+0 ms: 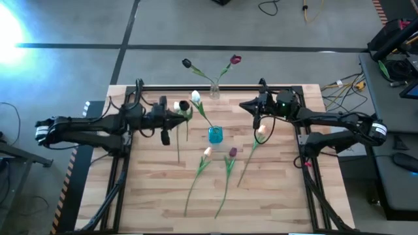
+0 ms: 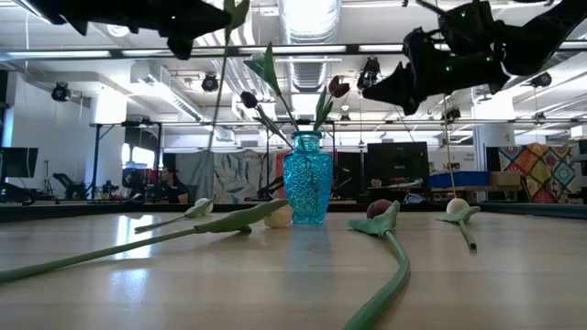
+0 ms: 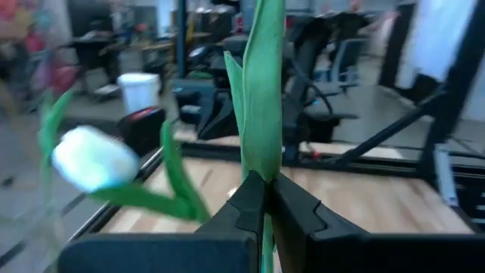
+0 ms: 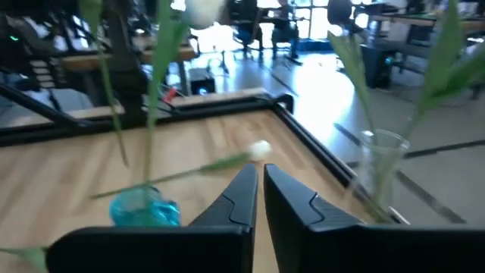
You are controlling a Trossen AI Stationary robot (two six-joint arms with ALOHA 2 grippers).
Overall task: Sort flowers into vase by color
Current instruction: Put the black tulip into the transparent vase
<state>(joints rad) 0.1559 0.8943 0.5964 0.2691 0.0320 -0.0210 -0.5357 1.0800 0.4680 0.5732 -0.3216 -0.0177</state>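
Currently, notes by item:

Left gripper: clenched on the stem of a black tulip; the wrist view shows both fingers pinched tight on stem and leaf. It hangs above the table's left half, beside the blue vase. Judged reason: the flower is lifted clear so the stem can go down into a vase mouth.

Black tulip in grip: head near the gripper, stem trailing towards the table's near edge in the high view. In the low view it hangs almost straight down from the arm.

Right gripper: fingers closed, nothing between them in its wrist view. It hovers high over the right rear of the table, likely waiting clear of the left arm's path.

Blue vase: mid-table, holding one white flower with leaves.

Clear vase: at the table's rear edge, holding two dark tulips, so dark heads appear gathered there and pale ones in blue.

Loose flowers: a peach tulip, a maroon tulip and a pale tulip lie flat on the table in front of the blue vase, stems pointing to the near edge, well apart enough to pick singly.

Writing, brands: none readable.
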